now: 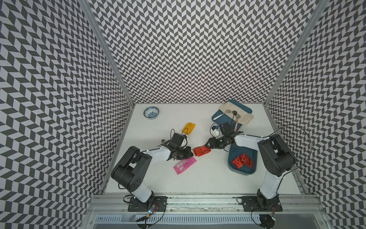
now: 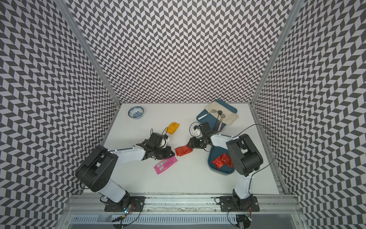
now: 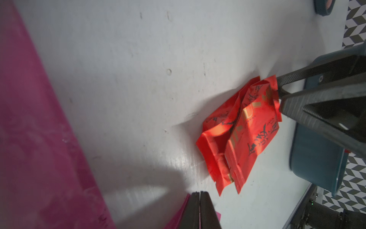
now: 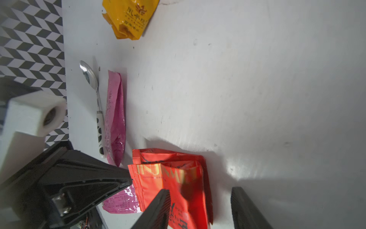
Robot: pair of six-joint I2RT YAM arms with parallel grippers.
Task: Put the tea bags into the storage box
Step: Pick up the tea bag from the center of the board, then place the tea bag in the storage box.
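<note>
Right tool [image 4: 200, 190] sits low at the loose red packet [image 1: 201, 151] in the middle of the bench [image 1: 208, 182]. Its jaws are partly open and straddle one edge, with bare bench showing beside one finger, so there's no pinch. Left tool [image 3: 200, 195] is pressed fully closed with nothing visible between its fingers, its tip just over the labelled pink sachet [image 1: 185, 165] and close to that same packet. Two red packets [image 1: 242, 160] lie inside the teal box [image 1: 230, 162] by the right arm. The yellow packet [image 1: 188, 128] lies farther back, and a second pink sachet [image 4: 115, 119] rests just beside a spoon [image 4: 90, 75].
</note>
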